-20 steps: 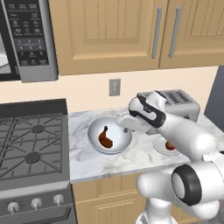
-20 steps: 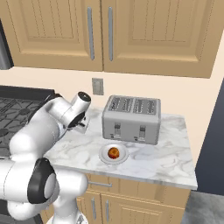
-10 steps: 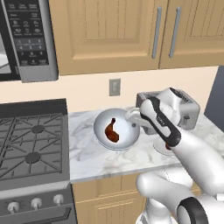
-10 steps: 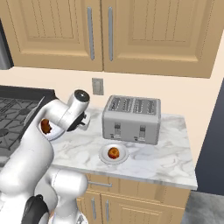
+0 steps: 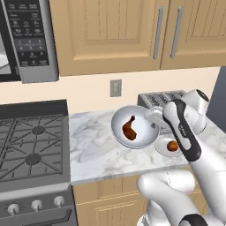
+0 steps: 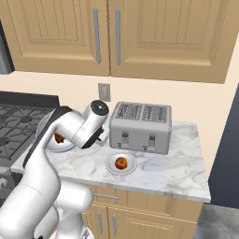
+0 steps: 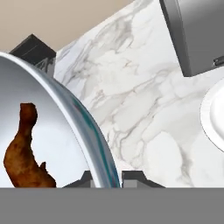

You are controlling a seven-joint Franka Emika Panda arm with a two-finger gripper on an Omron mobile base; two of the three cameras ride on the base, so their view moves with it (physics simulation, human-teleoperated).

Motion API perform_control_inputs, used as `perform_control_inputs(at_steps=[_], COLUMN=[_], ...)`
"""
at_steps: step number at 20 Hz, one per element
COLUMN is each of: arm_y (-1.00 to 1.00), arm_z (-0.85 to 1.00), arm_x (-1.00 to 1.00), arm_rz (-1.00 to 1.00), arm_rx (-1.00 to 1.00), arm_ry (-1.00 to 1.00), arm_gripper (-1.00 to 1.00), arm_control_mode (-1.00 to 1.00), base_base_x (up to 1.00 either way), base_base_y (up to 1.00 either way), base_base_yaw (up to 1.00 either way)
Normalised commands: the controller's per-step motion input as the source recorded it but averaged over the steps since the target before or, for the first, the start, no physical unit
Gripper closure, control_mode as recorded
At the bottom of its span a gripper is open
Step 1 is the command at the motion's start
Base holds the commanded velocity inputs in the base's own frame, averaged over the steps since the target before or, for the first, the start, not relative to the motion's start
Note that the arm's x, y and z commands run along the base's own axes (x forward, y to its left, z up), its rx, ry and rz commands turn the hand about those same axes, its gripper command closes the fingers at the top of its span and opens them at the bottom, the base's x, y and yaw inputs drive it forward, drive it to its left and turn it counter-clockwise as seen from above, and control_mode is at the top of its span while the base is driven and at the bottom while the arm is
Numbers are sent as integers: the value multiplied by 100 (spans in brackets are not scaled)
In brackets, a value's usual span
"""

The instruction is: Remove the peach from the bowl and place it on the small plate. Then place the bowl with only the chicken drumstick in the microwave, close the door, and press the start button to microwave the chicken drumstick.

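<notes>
The bowl [image 5: 134,128] is riding above the marble counter [image 5: 97,152], tipped so its opening is facing the left base camera. The chicken drumstick [image 5: 129,127] is lying inside it, long axis running from thin bone end at 1 o'clock to thick end at 7 o'clock in that view. The gripper [image 7: 106,177] is pinching the bowl's right rim, 1 finger on each side, jaws nearly together. The peach [image 5: 172,145] is sitting on the small plate [image 5: 164,148], at 5 o'clock from the bowl, just before the toaster [image 6: 140,127].
</notes>
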Motion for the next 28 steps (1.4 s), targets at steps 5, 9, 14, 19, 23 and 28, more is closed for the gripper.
perform_control_inputs(at_steps=[5,9,14,19,23,28], arm_y=[-18,0,0,-3,-1,-5], arm_z=[1,18,26,17,0,-1], arm_x=[-58,-32,-15,-5,0,-9], arm_rz=[-20,-23,-16,-5,0,0], arm_rx=[7,7,1,0,0,0], arm_ry=[9,14,6,13,4,0], arm_gripper=[100,100,100,100,100,100], arm_control_mode=[-100,-100,-100,-100,-100,100], base_base_x=[0,0,0,0,0,-11], base_base_y=[0,0,0,0,0,0], base_base_yaw=[0,0,0,0,0,0])
